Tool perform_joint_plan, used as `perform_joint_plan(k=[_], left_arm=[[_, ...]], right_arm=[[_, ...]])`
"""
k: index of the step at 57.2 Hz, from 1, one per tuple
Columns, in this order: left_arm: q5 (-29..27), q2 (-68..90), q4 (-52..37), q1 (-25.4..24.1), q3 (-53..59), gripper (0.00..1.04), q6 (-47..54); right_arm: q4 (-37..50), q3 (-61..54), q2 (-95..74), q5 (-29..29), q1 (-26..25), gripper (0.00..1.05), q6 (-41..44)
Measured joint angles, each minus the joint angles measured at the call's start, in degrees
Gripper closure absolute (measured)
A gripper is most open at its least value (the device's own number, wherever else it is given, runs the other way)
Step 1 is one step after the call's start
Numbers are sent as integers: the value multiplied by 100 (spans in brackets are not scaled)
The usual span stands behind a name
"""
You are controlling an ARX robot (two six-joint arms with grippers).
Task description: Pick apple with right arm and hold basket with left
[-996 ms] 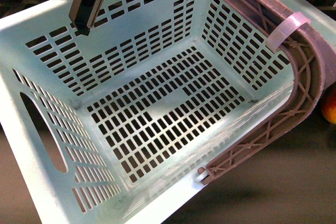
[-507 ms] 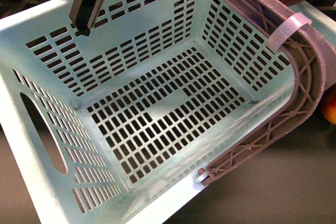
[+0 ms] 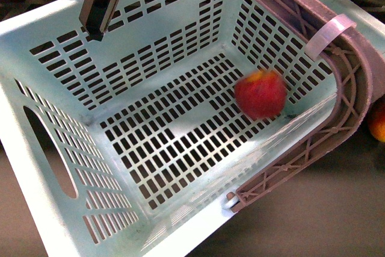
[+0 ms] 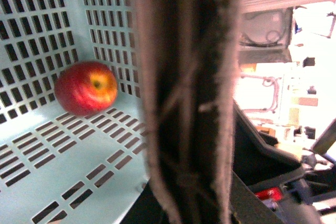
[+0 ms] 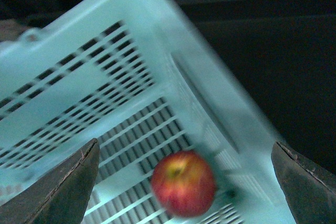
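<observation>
The mint-green basket point(image 3: 42, 148) fills the front view, tilted, with its brownish-grey handle point(image 3: 355, 82) along the right side. The red apple point(image 3: 260, 93) lies inside, near the far right corner of the floor, and is blurred. My left gripper point(image 3: 97, 10), a black bar at the basket's handle, is shut on the basket. In the left wrist view the handle point(image 4: 189, 103) is close up, with the apple point(image 4: 85, 87) beside it. My right gripper point(image 5: 185, 142) hangs open above the basket point(image 5: 105, 35). The apple point(image 5: 183, 183) shows below its fingers point(image 5: 73, 182), touching neither.
An orange-red fruit with a yellow underside point(image 3: 378, 121) lies outside the basket at the right edge. A white band point(image 3: 329, 33) wraps the handle. Dark table surface point(image 3: 313, 221) lies in front of and to the right of the basket.
The basket was empty in both earlier frames. The apple now lies inside it, blurred with motion, and the red shape seen at the top right half a second ago is gone.
</observation>
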State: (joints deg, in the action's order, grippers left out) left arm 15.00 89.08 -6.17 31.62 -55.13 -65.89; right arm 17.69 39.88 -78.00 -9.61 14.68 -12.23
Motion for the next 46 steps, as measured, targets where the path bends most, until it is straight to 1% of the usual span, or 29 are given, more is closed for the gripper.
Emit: perform_joint_plan(k=[6, 8, 9, 11, 14, 16, 17, 19, 20, 21, 23, 28, 29, 37, 41, 44, 46], left_arm=[[-4, 2, 0, 2, 0, 98, 24], [-4, 2, 0, 0, 0, 98, 22], [-4, 2, 0, 0, 0, 98, 15], [-7, 2, 0, 0, 0, 98, 15], [-4, 2, 0, 4, 0, 98, 24], [13, 2, 0, 9, 0, 98, 26], [20, 2, 0, 9, 0, 98, 24], [35, 2, 0, 9, 0, 98, 11], [46, 2, 0, 9, 0, 98, 4], [46, 2, 0, 9, 0, 98, 4], [42, 2, 0, 9, 0, 98, 2], [-2, 2, 0, 9, 0, 98, 17], [-7, 2, 0, 9, -2, 98, 17], [-9, 2, 0, 7, -2, 98, 15], [7, 2, 0, 9, 0, 98, 9], [2, 2, 0, 7, 0, 98, 9], [0, 2, 0, 7, 0, 98, 11]], right_arm=[[-2, -168, 468, -417, -256, 9, 98], [13, -181, 540, -437, -302, 9, 133], [160, -225, 542, -402, -328, 10, 205], [1016, -511, 575, -197, -382, 18, 485], [1661, -802, 610, -70, -420, 24, 688], [2236, -1161, 680, 17, -466, 31, 837], [2288, -1200, 691, 37, -472, 32, 872], [2505, -1403, 776, 63, -511, 38, 944], [2605, -1541, 861, 98, -549, 42, 997], [2621, -1569, 881, 107, -557, 43, 1005], [2702, -1755, 1043, 157, -619, 50, 1054], [2765, -2039, 1316, 229, -710, 62, 1095], [2769, -2131, 1397, 251, -741, 66, 1106], [2763, -2544, 1744, 365, -874, 87, 1161], [2717, -2806, 2074, 474, -953, 103, 1187], [2647, -2975, 2328, 527, -1008, 103, 1196], [2570, -3088, 2500, 828, -1187, 103, 1198]])
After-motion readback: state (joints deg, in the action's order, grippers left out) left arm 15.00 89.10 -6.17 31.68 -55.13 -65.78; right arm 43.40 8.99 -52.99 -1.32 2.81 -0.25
